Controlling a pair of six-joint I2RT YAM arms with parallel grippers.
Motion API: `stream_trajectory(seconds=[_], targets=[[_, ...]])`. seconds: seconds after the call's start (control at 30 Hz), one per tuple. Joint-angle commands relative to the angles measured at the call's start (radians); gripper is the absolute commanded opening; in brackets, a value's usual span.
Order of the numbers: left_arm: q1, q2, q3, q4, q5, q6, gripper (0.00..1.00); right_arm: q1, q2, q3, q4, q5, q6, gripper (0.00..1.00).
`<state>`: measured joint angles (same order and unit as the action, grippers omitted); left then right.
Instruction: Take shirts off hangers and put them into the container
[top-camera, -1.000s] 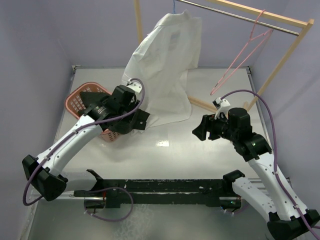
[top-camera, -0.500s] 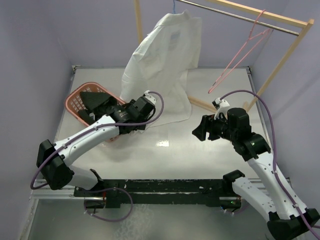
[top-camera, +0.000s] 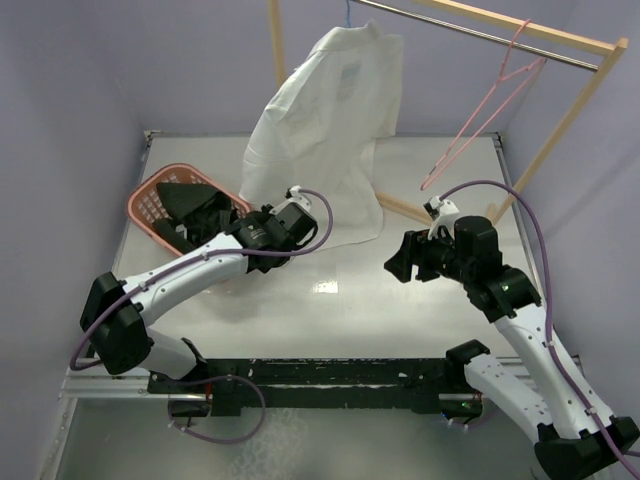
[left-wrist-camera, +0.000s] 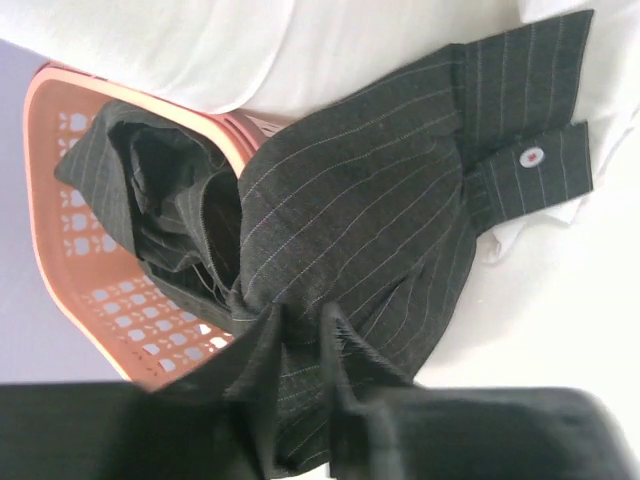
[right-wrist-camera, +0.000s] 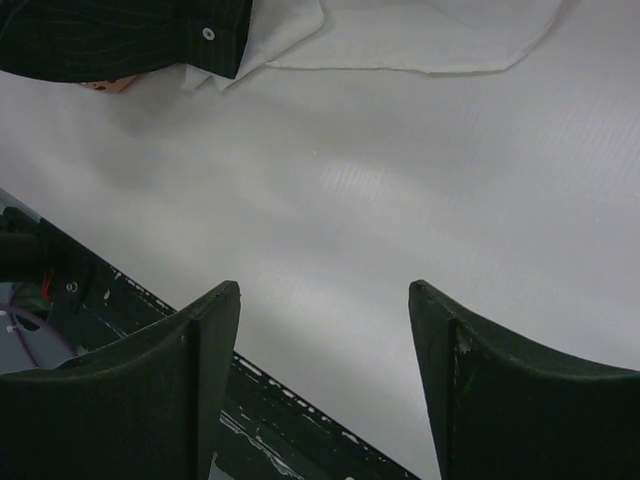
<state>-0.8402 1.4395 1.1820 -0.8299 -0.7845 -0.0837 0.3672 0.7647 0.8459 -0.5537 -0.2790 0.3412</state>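
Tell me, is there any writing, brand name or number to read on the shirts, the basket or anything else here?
No text is readable in any view.
On the white shirt, a faint bluish patch near the collar, perhaps a label, is too blurred to read.
On the pinstriped dark shirt and the salmon-pink basket, no lettering is visible.

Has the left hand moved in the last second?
Yes. The left hand, pinching the dark shirt, has moved down a little and turned, staying by the basket's right rim, near the white shirt.
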Motion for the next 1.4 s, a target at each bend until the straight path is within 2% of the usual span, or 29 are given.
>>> stream_trajectory(seconds=[0.0,0.03,0.07,0.3,0.63,0.77,0.83,0.97,1.07,1.17,1.27,1.37], targets=[[-0.003,0.035,-0.014,-0.006,-0.011,-0.019,0.12,-0.001,-0.007,-0.004,0.034,0.004,0.004,0.70],[-0.006,0.038,-0.012,-0.009,-0.013,-0.021,0.01,-0.001,-0.008,-0.002,0.033,0.004,0.004,0.70],[-0.007,0.041,-0.012,-0.010,-0.015,-0.025,0.00,-0.001,-0.007,-0.002,0.033,0.004,0.004,0.70],[-0.016,0.011,0.019,-0.017,-0.041,-0.056,0.00,-0.001,-0.007,-0.005,0.034,0.008,0.004,0.70],[-0.014,-0.239,0.105,0.102,-0.039,-0.073,0.00,-0.001,-0.001,-0.004,0.037,0.002,0.005,0.70],[-0.008,-0.289,0.126,0.172,-0.148,-0.007,0.00,-0.001,0.000,-0.004,0.041,-0.004,0.009,0.70],[0.033,-0.275,0.160,0.183,-0.196,0.028,0.00,-0.001,0.002,-0.002,0.041,-0.006,0.010,0.70],[0.203,-0.248,0.256,0.186,-0.111,0.069,0.00,-0.001,0.004,0.002,0.039,-0.007,0.009,0.70],[0.265,-0.239,0.295,0.253,-0.111,0.139,0.00,-0.001,0.004,0.001,0.040,-0.005,0.009,0.70],[0.327,-0.211,0.343,0.241,-0.106,0.155,0.00,-0.001,0.006,-0.002,0.040,-0.006,0.007,0.70],[0.412,-0.201,0.332,0.228,-0.091,0.145,0.00,-0.001,0.005,-0.008,0.044,-0.011,0.010,0.70],[0.461,-0.229,0.241,0.263,-0.093,0.125,0.00,-0.001,0.003,-0.012,0.045,-0.012,0.010,0.70]])
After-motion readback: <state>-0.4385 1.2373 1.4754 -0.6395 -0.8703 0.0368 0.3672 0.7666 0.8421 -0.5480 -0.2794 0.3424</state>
